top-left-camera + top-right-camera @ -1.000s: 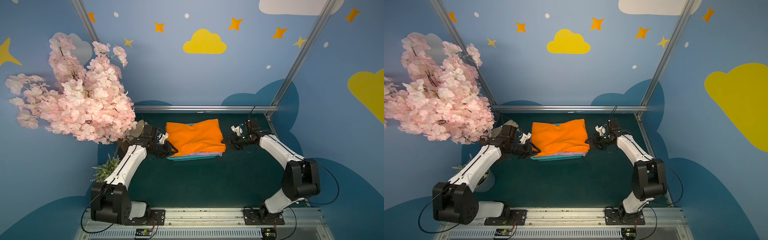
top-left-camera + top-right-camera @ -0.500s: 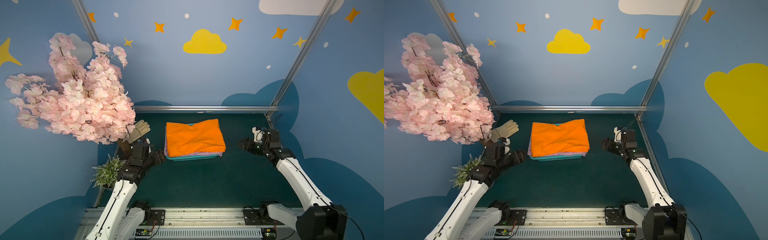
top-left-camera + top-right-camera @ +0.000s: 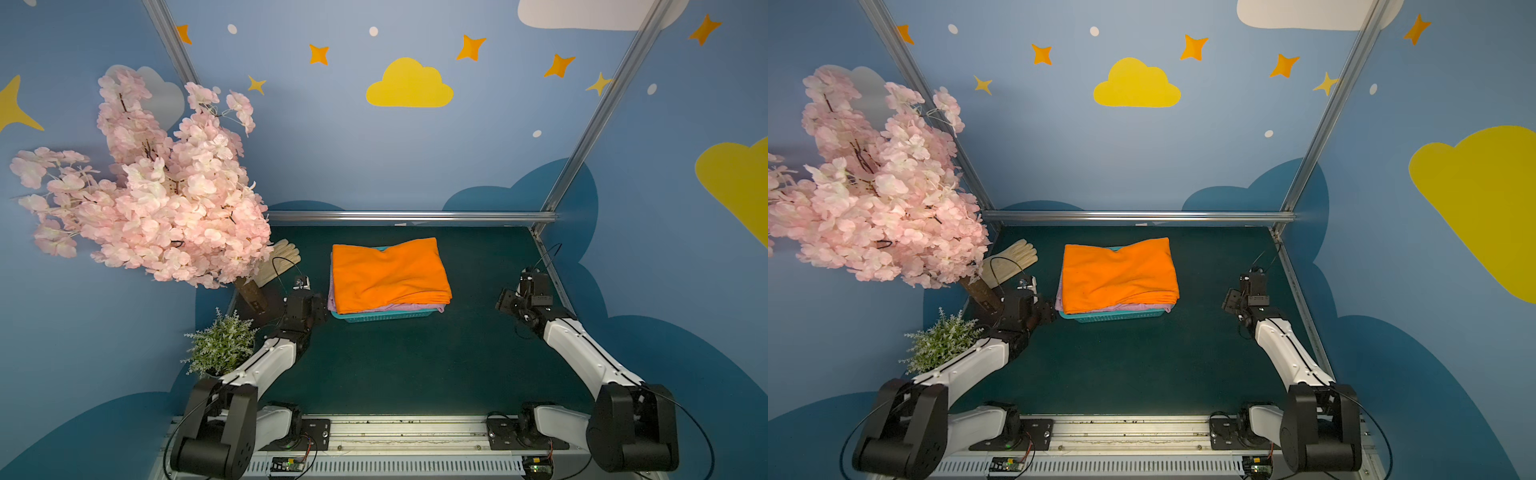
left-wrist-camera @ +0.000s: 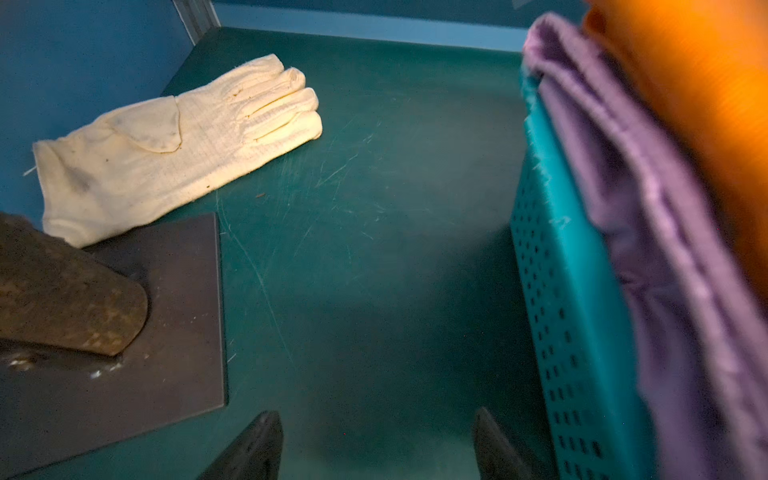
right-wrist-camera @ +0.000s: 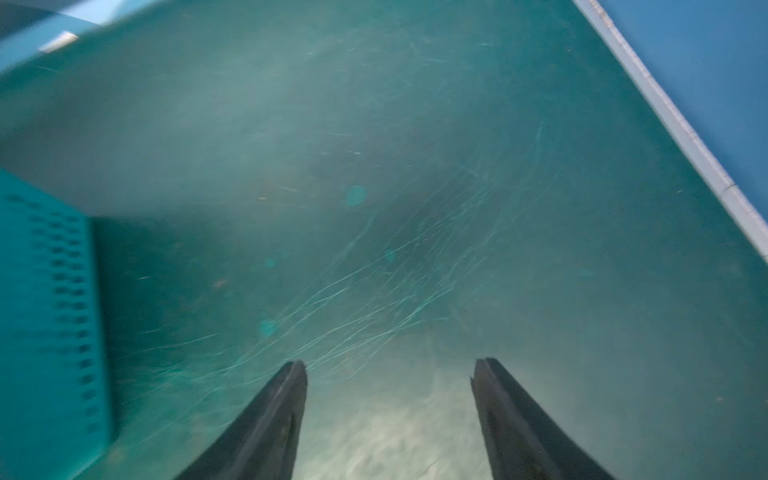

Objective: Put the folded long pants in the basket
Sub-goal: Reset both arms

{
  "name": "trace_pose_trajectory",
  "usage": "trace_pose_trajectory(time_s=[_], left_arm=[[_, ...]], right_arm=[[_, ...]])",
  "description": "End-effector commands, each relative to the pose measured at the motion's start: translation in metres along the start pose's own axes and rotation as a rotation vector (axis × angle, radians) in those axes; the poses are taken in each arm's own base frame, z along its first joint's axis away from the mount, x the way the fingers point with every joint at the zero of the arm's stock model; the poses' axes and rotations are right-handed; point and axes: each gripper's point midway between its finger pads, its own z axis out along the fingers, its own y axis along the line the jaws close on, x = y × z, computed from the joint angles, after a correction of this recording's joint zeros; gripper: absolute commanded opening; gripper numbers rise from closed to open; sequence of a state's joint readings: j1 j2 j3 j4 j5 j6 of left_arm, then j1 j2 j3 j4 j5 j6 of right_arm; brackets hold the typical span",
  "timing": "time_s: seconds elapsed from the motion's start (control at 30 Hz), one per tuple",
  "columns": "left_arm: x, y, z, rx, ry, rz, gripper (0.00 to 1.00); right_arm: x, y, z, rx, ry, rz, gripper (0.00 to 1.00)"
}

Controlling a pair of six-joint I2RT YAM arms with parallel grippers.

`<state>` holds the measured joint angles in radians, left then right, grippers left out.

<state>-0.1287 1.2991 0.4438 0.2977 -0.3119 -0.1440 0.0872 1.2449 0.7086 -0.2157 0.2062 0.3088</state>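
no readable text, labels, brands or numbers on anything in view

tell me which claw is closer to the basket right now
Left. The left claw sits open just beside one end wall of the basket; the right claw, also open, hangs well off the opposite end, across a gap of table.

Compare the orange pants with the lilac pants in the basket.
The orange pants are bright orange; the lilac pants are pale purple. The orange pants lie on top of the stack, the lilac pants beneath them. The orange pants' whole upper face shows; of the lilac pants only edges show, draping over the basket's wall. Both are folded and sit in the basket.
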Motion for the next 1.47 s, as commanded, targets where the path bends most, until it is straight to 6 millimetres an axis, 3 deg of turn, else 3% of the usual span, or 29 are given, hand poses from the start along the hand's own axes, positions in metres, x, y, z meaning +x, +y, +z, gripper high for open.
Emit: trace_pose_trajectory(time_s=[0.0, 0.13, 0.23, 0.3, 0.37, 0.4, 0.43, 0.5, 0.53, 0.63, 0.77, 1.43], left_arm=[[-0.04, -0.002, 0.013, -0.014, -0.163, 0.072, 0.76], [-0.041, -0.004, 0.023, 0.049, -0.239, 0.101, 0.76], [-0.028, -0.004, 0.026, 0.144, -0.279, 0.062, 0.76], [-0.03, -0.009, 0.027, 0.166, -0.287, 0.08, 0.79], [-0.028, -0.007, 0.029, 0.152, -0.23, 0.071, 0.86], [-0.027, -0.007, 0.03, 0.155, -0.225, 0.069, 0.87], [-0.029, -0.006, 0.032, 0.152, -0.235, 0.061, 0.98], [-0.028, -0.005, 0.032, 0.153, -0.22, 0.059, 1.0], [-0.028, -0.006, 0.032, 0.155, -0.22, 0.059, 1.0], [-0.029, -0.006, 0.031, 0.156, -0.224, 0.057, 1.0], [-0.029, -0.006, 0.032, 0.158, -0.222, 0.056, 1.0], [-0.029, -0.005, 0.032, 0.159, -0.222, 0.055, 1.0]], right_arm=[[-0.021, -0.01, 0.011, 0.044, -0.15, -0.088, 0.69], [-0.032, -0.019, 0.025, 0.045, -0.374, -0.041, 0.69], [-0.029, -0.006, 0.036, -0.038, -0.355, -0.145, 0.68], [-0.02, 0.019, 0.042, -0.153, -0.396, -0.251, 0.66], [-0.026, 0.014, 0.042, -0.146, -0.518, -0.182, 0.67], [-0.025, 0.014, 0.043, -0.15, -0.524, -0.184, 0.69], [-0.023, 0.013, 0.045, -0.149, -0.49, -0.182, 0.72], [-0.021, 0.013, 0.05, -0.142, -0.388, -0.18, 0.98], [-0.017, 0.016, 0.049, -0.147, -0.325, -0.233, 0.98], [-0.022, 0.021, 0.048, -0.172, -0.398, -0.232, 0.98], [-0.017, 0.021, 0.049, -0.164, -0.328, -0.253, 0.98], [-0.017, 0.023, 0.049, -0.163, -0.334, -0.263, 0.98]])
